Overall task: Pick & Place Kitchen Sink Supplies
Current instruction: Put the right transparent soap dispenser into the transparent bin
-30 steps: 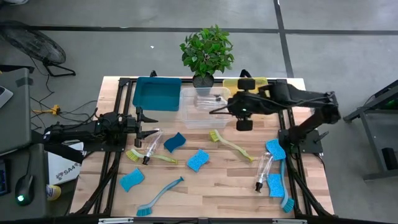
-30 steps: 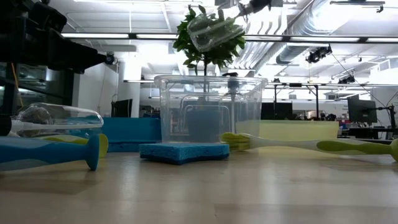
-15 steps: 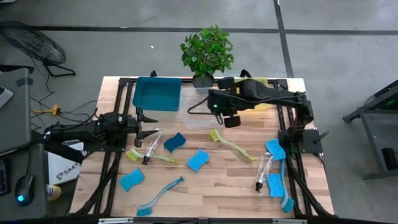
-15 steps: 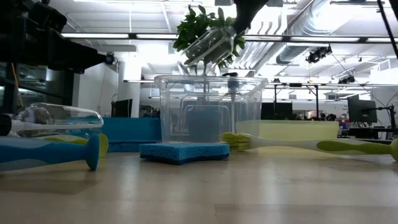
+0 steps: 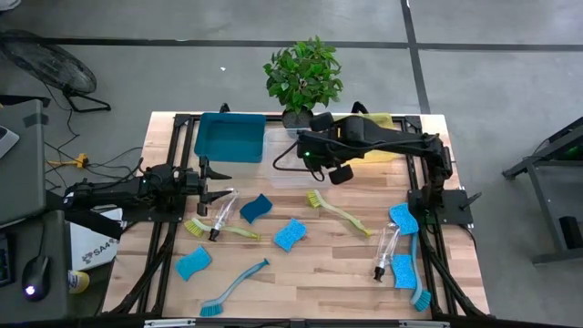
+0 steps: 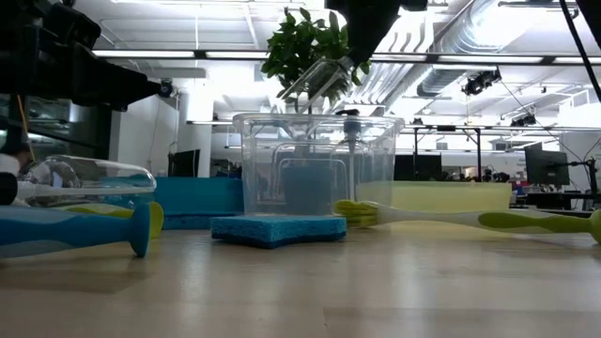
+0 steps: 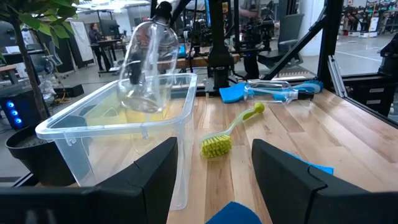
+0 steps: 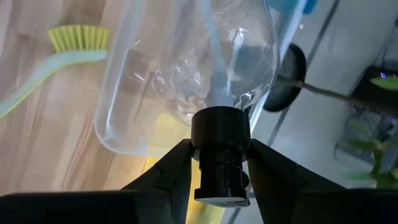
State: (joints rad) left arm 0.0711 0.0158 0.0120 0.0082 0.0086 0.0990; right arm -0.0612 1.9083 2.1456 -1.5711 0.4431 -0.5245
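Observation:
My right gripper [image 8: 219, 152] is shut on a clear bottle [image 7: 144, 68] with a black pump top. It holds the bottle above the clear bin [image 7: 112, 127], which stands at the table's far middle. In the low view the bottle [image 6: 315, 80] slants just over the bin's rim [image 6: 315, 116]. My left gripper [image 5: 223, 179] waits open and level at the table's left. A second bottle [image 5: 221, 216] and a yellow-green brush [image 5: 219, 230] lie on the table just ahead of it. My right gripper pinches the bottle's black pump top [image 8: 219, 134] between its two fingers [image 8: 174, 171], one on each side. The fingers slant down from above. The bottle hangs tilted below them, base downward, lifted clear and just above the bin.
Blue sponges [image 5: 256, 208] [image 5: 290, 234] [image 5: 193, 263] and brushes [image 5: 339, 211] [image 5: 234, 287] lie across the table. A third bottle [image 5: 386, 251], two sponges [image 5: 403, 219] and a blue brush [image 5: 417, 273] lie at the right. At the far edge stand a teal bin [image 5: 229, 137], a yellow bin [image 5: 378, 123] and a plant [image 5: 303, 77].
My right gripper has carried the bottle toward the table's left and somewhat down, over the clear bin, rolling its wrist. The bottle, which lay nearly level a second ago, now slants steeply with its base down near the bin's rim.

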